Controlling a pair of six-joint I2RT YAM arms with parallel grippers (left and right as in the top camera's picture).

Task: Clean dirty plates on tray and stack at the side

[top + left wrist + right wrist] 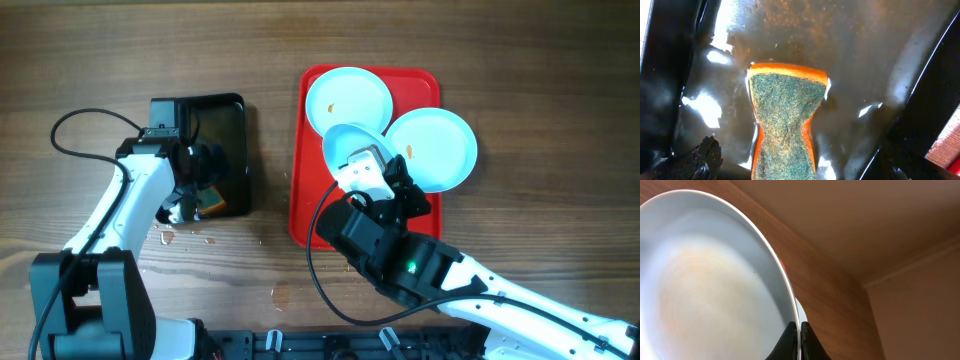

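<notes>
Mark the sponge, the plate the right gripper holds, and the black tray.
sponge (782,115): left wrist view, on its green scouring face.
held plate (705,290): right wrist view, on its inner face.
black tray (225,128): overhead view, on its bare floor.

Wooden table (500,40) carries red tray (304,200) and black tray (226,140).

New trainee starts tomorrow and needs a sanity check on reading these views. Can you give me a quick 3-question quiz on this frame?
1. True or false: the right gripper pinches a plate by its rim.
2. Where is the sponge? A) on a plate B) at the black tray C) in the right gripper
3. Fill in: the overhead view shows ___ plates.

Key: 1 true; 2 B; 3 three.
</notes>
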